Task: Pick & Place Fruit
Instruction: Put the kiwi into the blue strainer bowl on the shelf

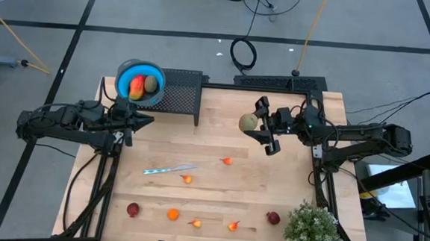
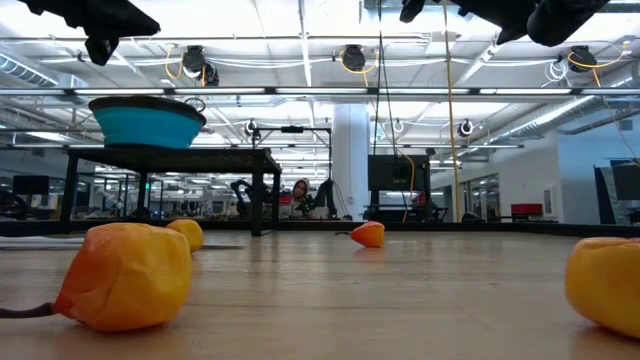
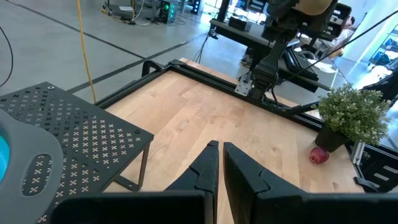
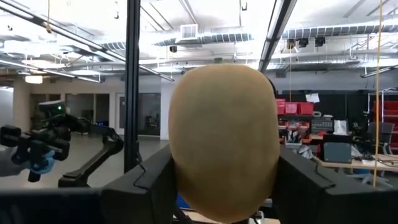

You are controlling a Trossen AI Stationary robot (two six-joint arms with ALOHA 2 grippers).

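My right gripper (image 1: 259,125) hangs high over the far middle of the table, shut on a tan-brown oval kiwi (image 1: 248,122) that fills the right wrist view (image 4: 224,137). My left gripper (image 1: 129,124) is shut and empty (image 3: 219,163), just on the near side of the round blue bowl (image 1: 139,82). The bowl stands on a black perforated stand (image 1: 179,92) and holds an orange-red fruit (image 1: 136,87) and a kiwi (image 1: 152,84). Small orange fruits (image 1: 227,161) (image 1: 187,179) (image 1: 172,214) and dark red ones (image 1: 132,210) (image 1: 272,217) lie on the wood. My right gripper pinches the kiwi between its two fingers, one finger (image 4: 146,180) on each long flank (image 4: 180,155). The fingers come in level from the table's right side. The kiwi is lifted clear of the table, its length lying across the fingers.
A slim silver knife (image 1: 168,169) lies on the table's middle. A potted plant (image 1: 313,231) stands at the near right corner. Two more orange fruits (image 1: 196,223) (image 1: 232,226) lie by the near edge, large in the low view (image 2: 130,275). Bare wood stretches between bowl stand and knife.
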